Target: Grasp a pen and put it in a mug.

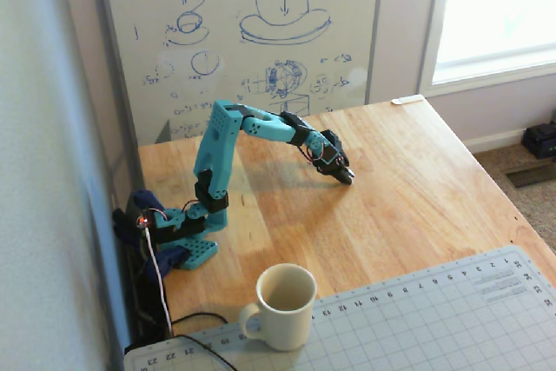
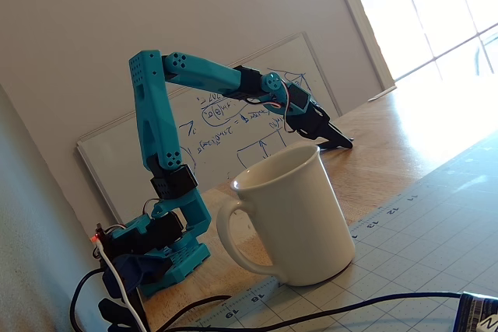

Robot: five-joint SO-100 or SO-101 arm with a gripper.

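Note:
The cream-white mug stands upright at the near edge of the wooden table, its handle to the left in both fixed views, and looks empty; it fills the foreground of the other fixed view. My gripper is stretched out to the far middle of the table, well beyond the mug, with its dark fingertips down at the tabletop. The jaws look closed together. I cannot make out the pen for sure in either view; a slim white pen-like thing lies at the table's far edge.
A grey-green cutting mat covers the near right of the table, under the mug's right side. The arm's blue base is clamped at the left edge with cables. A whiteboard stands behind.

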